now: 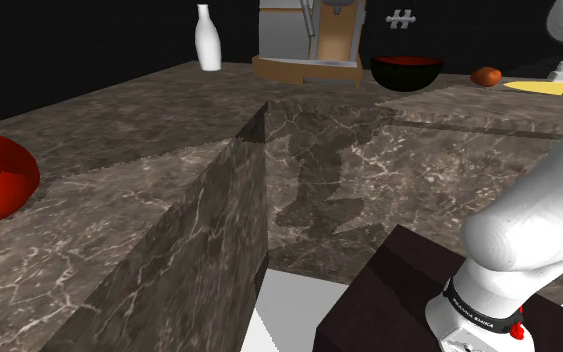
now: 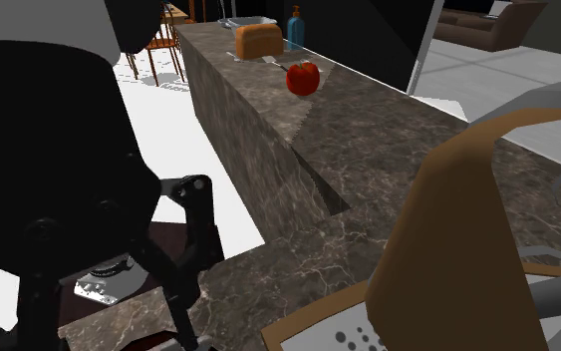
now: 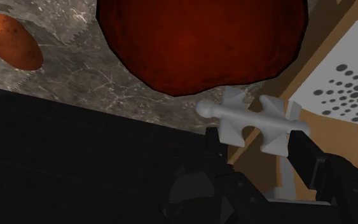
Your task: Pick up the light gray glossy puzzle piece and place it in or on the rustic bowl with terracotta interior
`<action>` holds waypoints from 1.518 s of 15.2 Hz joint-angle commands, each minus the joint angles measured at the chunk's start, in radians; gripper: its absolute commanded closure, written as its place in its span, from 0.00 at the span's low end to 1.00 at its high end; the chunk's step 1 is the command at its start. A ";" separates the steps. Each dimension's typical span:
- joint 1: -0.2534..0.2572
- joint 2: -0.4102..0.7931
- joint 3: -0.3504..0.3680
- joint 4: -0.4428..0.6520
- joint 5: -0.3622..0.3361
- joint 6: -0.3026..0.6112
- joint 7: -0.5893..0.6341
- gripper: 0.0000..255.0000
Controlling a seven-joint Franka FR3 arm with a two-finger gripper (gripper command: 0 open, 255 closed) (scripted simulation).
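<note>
Pincer (image 3: 255,135) clasps grey puzzle piece (image 3: 247,117); long axis runs finger to finger, near bowl (image 3: 196,44).

Tiny white lettering on black band at arm's base — unreadable

The puzzle piece (image 1: 401,18) hangs above the bowl (image 1: 407,72) on the counter (image 1: 149,130); a bottle (image 1: 207,38) stands towards the shoulder view's left.

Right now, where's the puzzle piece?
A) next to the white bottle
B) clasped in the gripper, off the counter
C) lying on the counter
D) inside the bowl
B: in the wrist view the gripper clasps the piece, and in the shoulder view it hangs in the air over the bowl.
</note>
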 commanded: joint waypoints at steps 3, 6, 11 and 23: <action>-0.041 0.015 -0.060 0.030 0.050 0.008 -0.104 1.00; -0.050 0.001 -0.073 -0.014 0.058 0.043 -0.120 1.00; -0.050 -0.038 -0.072 -0.131 0.048 0.119 -0.104 1.00; -0.054 -0.097 -0.073 -0.356 0.025 0.282 -0.068 1.00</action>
